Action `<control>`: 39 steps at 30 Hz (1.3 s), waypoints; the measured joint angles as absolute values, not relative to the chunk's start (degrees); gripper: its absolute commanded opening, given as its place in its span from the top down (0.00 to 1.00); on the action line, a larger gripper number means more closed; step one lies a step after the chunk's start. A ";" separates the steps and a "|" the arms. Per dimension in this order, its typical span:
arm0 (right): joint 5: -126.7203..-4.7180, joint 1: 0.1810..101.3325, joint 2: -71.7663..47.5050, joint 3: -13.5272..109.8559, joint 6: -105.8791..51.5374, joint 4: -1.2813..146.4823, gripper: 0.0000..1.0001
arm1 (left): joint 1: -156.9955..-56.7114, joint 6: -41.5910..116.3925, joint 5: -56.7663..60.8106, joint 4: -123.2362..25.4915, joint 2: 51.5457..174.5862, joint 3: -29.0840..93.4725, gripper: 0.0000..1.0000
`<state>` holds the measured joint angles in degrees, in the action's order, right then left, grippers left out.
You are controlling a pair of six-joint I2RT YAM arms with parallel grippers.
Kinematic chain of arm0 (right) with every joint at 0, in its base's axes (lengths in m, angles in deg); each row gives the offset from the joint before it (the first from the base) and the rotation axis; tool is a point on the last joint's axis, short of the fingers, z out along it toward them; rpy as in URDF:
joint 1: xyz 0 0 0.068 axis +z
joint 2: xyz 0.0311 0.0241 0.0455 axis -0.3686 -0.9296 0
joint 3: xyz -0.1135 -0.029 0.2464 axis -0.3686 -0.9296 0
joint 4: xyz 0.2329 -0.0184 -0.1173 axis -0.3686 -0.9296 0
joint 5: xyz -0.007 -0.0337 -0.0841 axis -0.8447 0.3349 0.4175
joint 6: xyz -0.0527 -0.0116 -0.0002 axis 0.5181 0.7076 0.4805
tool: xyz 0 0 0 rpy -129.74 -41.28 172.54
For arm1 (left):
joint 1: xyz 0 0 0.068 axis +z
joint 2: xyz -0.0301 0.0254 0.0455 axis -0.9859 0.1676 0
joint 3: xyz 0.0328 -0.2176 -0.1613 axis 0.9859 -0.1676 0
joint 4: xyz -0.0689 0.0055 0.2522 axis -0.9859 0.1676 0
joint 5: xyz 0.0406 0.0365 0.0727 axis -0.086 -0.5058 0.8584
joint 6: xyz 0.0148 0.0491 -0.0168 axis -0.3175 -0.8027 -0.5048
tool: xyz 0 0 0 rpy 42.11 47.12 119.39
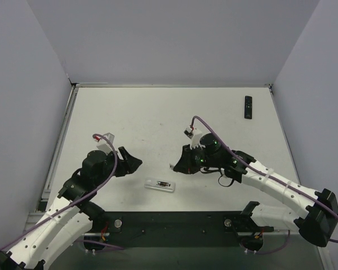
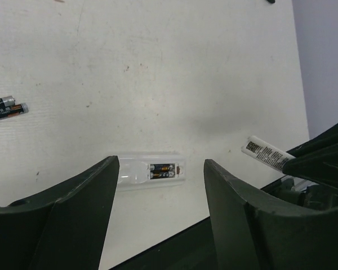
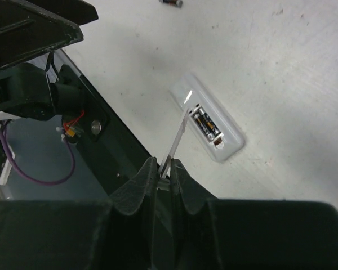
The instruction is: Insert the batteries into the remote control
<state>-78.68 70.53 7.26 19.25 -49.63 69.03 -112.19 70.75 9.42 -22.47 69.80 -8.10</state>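
Observation:
The white remote (image 1: 160,184) lies back-up near the table's front edge, its compartment open with two batteries (image 2: 162,170) seated in it. It also shows in the left wrist view (image 2: 132,173) and in the right wrist view (image 3: 225,143), batteries (image 3: 207,124) inside. Two loose batteries (image 2: 5,108) lie to its left. My right gripper (image 3: 165,169) is shut on the thin white battery cover (image 3: 177,140), held edge-on well above the table; its labelled face shows in the left wrist view (image 2: 266,153). My left gripper (image 2: 160,163) is open and empty, to the left of the remote.
A black remote (image 1: 248,107) lies at the far right of the table. The black base plate (image 1: 174,222) runs along the near edge just in front of the white remote. A loose battery (image 3: 172,2) shows at the top of the right wrist view.

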 measured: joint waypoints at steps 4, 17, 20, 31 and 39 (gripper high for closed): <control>-85.52 68.09 3.76 16.80 -54.38 69.29 1.00 | -112.19 67.82 5.66 -22.85 70.52 -11.11 0.27; -98.07 65.90 0.70 15.56 -60.96 74.54 1.00 | -116.67 52.80 -8.72 -36.29 67.94 -16.49 0.24; -99.57 65.86 0.70 15.56 -61.59 75.11 1.00 | -119.64 46.60 -10.62 -37.12 69.25 -14.09 0.24; -103.42 65.86 0.81 17.83 -62.18 75.70 1.00 | -128.17 19.34 -16.79 -38.01 72.84 -9.47 0.24; -104.36 65.86 1.03 18.03 -62.38 75.92 1.00 | -132.01 6.18 -17.11 -37.99 76.86 -8.18 0.30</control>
